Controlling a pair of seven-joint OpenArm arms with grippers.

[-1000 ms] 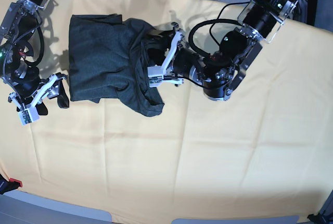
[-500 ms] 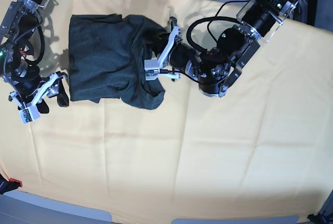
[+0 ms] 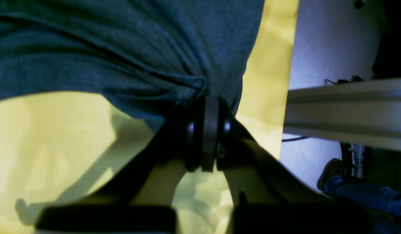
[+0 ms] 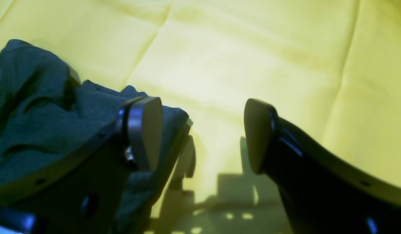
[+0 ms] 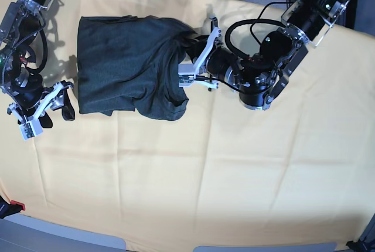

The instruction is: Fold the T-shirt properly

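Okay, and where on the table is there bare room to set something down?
Bare cloth lies between the shirt and the table's near edge, and right of the left arm, in the base view. It's crowded where the left gripper pinches the shirt, and beside the right gripper.

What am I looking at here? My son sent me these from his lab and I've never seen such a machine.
Two robot arms work over a table spread with a pale yellow cloth. One picture looks down on everything; the other two come from cameras on the arms' wrists. On the cloth lies a dark T-shirt, partly bunched. The left arm's fingers are closed on a gathered bit of it. The right arm's fingers are spread wide at its other end, holding nothing.
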